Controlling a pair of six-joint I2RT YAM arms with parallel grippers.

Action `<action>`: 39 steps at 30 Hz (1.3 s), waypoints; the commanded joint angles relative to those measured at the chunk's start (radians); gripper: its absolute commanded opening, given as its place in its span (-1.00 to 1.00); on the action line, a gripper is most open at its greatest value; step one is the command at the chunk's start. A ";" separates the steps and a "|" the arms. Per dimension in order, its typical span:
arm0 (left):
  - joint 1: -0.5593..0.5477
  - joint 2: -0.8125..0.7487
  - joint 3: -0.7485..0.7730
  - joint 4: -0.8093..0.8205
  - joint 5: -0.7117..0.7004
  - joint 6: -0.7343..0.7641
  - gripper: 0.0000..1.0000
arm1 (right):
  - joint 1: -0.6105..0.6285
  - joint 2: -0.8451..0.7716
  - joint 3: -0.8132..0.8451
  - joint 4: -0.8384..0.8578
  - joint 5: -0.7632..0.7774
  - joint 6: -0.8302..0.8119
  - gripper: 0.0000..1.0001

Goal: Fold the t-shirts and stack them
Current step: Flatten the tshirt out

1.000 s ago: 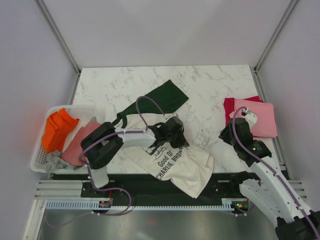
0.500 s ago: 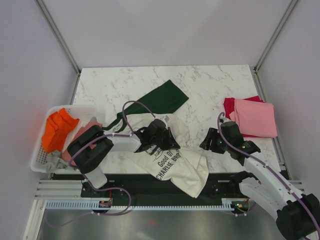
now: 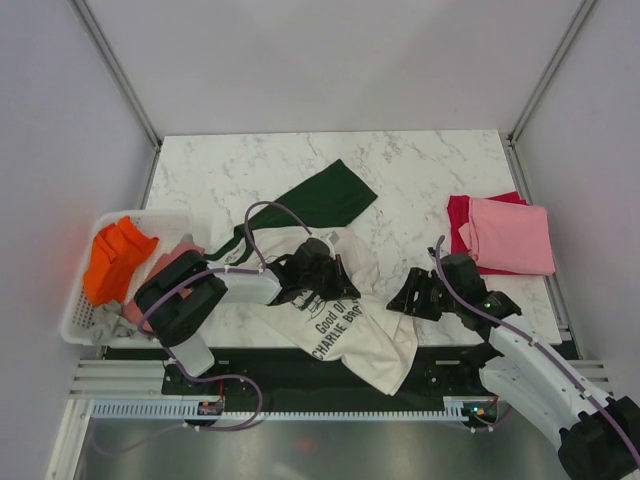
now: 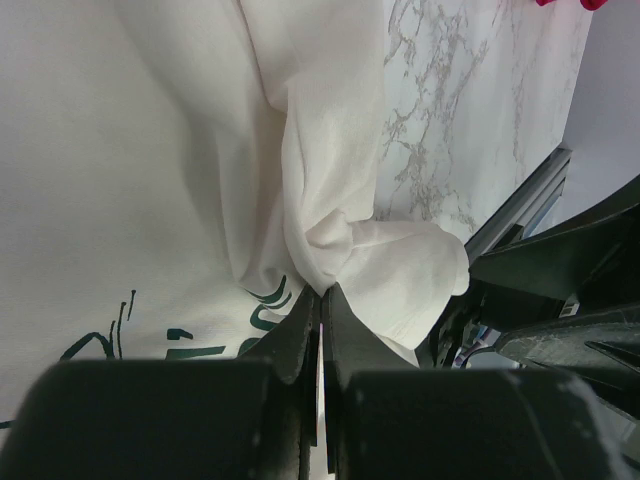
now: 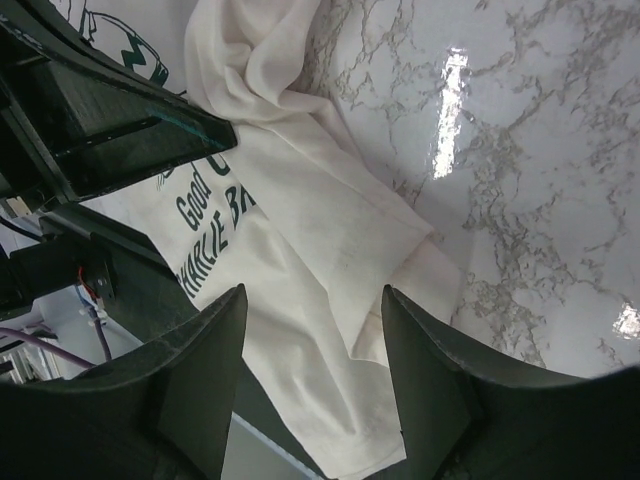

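The large cream t-shirt (image 3: 372, 330) with black print lies crumpled at the table's front middle, its hem hanging over the near edge. One dark green sleeve (image 3: 325, 198) stretches toward the back. My left gripper (image 3: 328, 276) is shut on a bunched fold of the cream shirt (image 4: 330, 230), pinched at the fingertips (image 4: 306, 303). To the right, my right gripper (image 3: 404, 299) is open and hovers just over the cream shirt's right edge (image 5: 330, 230), with nothing between its fingers (image 5: 215, 340). A folded pink t-shirt (image 3: 512, 235) lies on a crimson one (image 3: 459, 215) at the right.
A white slatted basket (image 3: 78, 322) at the left edge holds orange (image 3: 117, 258), dusty-rose (image 3: 160, 285) and grey (image 3: 105, 322) t-shirts. Marble table (image 3: 420, 170) shows behind the shirt. The black base rail (image 3: 300, 372) runs below the front edge.
My right gripper left the pink stack, swung left and down to the cream shirt's right edge and opened wider. My left gripper drew the cream shirt slightly left, then held still.
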 commanded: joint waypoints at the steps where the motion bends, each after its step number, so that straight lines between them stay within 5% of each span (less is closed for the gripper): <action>1: 0.001 -0.009 -0.002 0.046 0.018 0.057 -0.96 | 0.009 0.019 -0.026 0.043 -0.035 0.028 0.29; 10: 0.001 -0.014 -0.002 0.046 0.021 0.060 -0.96 | 0.018 0.093 -0.084 0.181 -0.046 0.091 0.22; 15: 0.001 -0.023 -0.008 0.046 0.030 0.069 -0.92 | 0.018 0.172 -0.077 0.318 -0.002 0.127 -0.11; 19: 0.003 -0.054 -0.027 0.043 0.038 0.084 -0.45 | 0.017 0.215 -0.005 0.306 0.135 0.077 -0.65; 20: 0.001 -0.083 -0.028 0.032 0.024 0.089 -0.13 | 0.017 0.222 0.009 0.298 0.162 0.063 -0.70; 23: 0.001 -0.143 -0.022 -0.098 -0.054 0.113 0.26 | 0.015 0.235 0.084 0.223 0.328 0.014 -0.82; 27: 0.001 -0.273 -0.019 -0.317 -0.157 0.141 0.33 | 0.015 0.200 0.189 0.119 0.578 -0.012 -0.86; 33: 0.049 -0.288 -0.005 -0.543 -0.237 0.185 0.32 | 0.015 -0.037 0.112 0.080 0.709 0.022 -0.64; 37: 0.089 -0.308 -0.057 -0.548 -0.206 0.205 0.31 | 0.015 -0.070 0.019 0.054 0.649 0.063 0.44; 39: 0.089 -0.302 -0.057 -0.551 -0.184 0.218 0.30 | 0.017 -0.042 -0.006 0.057 0.643 0.075 0.50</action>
